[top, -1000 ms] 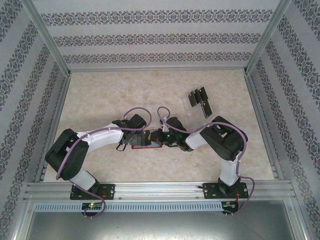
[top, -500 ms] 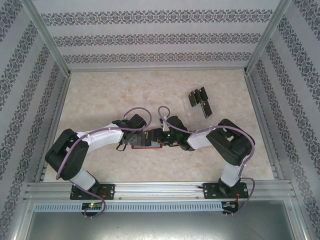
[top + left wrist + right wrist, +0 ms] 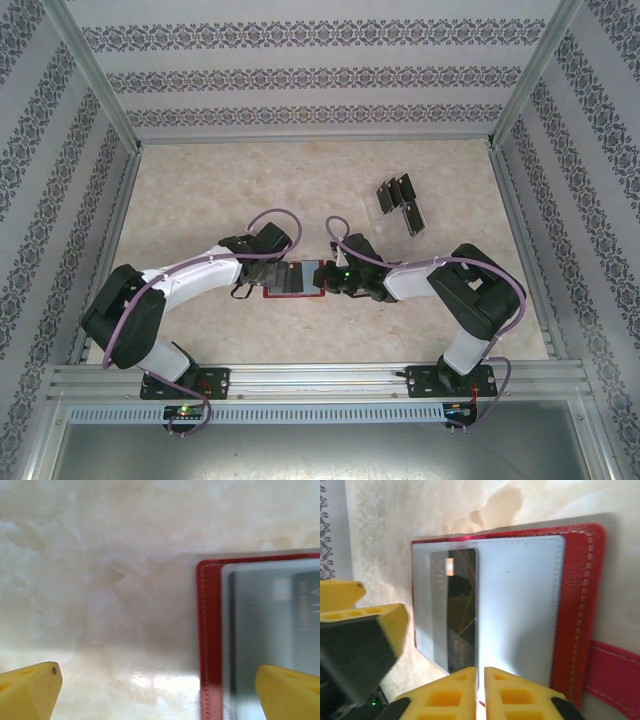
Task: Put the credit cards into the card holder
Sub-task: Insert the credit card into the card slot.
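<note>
At the near centre of the table (image 3: 200, 190), top view: card holder (image 3: 300, 277) lying open and flat, with the left gripper (image 3: 272, 272) at its left end and the right gripper (image 3: 335, 282) at its right end, both low over it; finger spacing not legible from here. Far right, well apart: clear rack (image 3: 383, 207) with more credit cards (image 3: 411, 216) resting on it, not yet transferred. Left wrist view: left gripper spread wide and empty, one yellow fingertip (image 3: 30, 690) over bare table, the other (image 3: 287, 692) over the holder's pale pocket, where one dark card (image 3: 300, 605) lies under the translucent layer. Probable hazard: this finger descending or sweeping sideways would shove the light holder along the smooth top. Right wrist view: right gripper's fingers (image 3: 450, 692) pressed together with only a sliver between, nothing visibly pinched, tips at the edge of the pale pocket; the dark card sits in the left half, the snap tab (image 3: 615, 665) trails loose on the table. Probable hazards: a withdrawal while the tips bear on the pocket could drag the holder or lift its flap; left unpinned, the holder may fold partly shut and block the next card.
</note>
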